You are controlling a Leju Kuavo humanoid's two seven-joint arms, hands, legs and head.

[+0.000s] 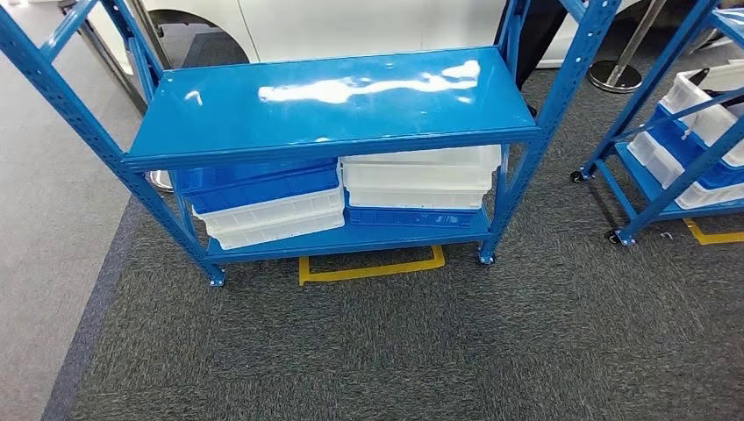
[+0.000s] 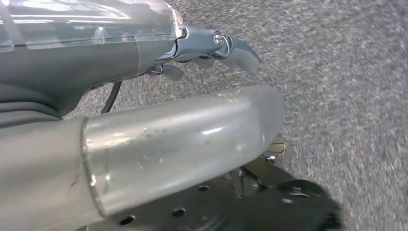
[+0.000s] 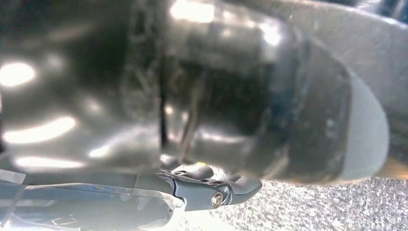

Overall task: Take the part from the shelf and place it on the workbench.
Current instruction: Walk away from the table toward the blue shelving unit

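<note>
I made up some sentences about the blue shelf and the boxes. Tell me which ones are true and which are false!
1. The top board of the blue shelf has boxes on it. False: it is bare and shiny.
2. Blue and white bins are stacked on the lower board. True.
3. Yellow tape marks the floor under the shelf. True.
4. The left hand holds a part. False: it holds nothing and hangs over the grey carpet.
5. The floor is made of wood. False: it is dark grey carpet.
6. A second blue rack with bins stands to the right. True.
</note>
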